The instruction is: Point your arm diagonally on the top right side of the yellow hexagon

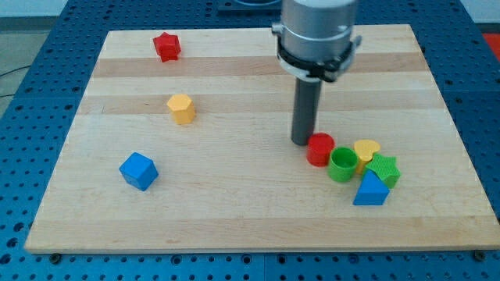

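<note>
Presently my tip (303, 141) (a bare rod, holding nothing) rests just beside the red cylinder (319, 149), well apart from the yellow hexagon (181, 108) at the view's left; approach pending, requiring leftward travel toward its upper-right

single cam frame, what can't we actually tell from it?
- Camera view: arm above the grey collar is cut off by the view's top.
- Whether my tip touches the red cylinder: they meet in the image; contact unclear.
- Green star: partly hidden by the blue triangle.
- Green cylinder: contact with its neighbours unclear.
</note>
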`<state>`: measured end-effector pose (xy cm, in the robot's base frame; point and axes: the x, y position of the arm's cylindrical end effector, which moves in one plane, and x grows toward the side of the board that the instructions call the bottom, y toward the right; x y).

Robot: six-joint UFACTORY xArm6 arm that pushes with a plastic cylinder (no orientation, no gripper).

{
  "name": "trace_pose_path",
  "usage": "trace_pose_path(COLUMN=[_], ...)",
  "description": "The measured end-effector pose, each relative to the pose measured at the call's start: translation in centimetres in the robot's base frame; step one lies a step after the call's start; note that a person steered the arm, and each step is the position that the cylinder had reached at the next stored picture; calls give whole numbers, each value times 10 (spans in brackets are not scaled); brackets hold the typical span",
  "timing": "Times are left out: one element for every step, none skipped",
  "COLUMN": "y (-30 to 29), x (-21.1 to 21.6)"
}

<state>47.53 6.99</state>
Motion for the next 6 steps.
trace_pose_path(y=[-6,-64,-77,-83,-86,-94], x=[-10,-44,-50,-100,-123,-129])
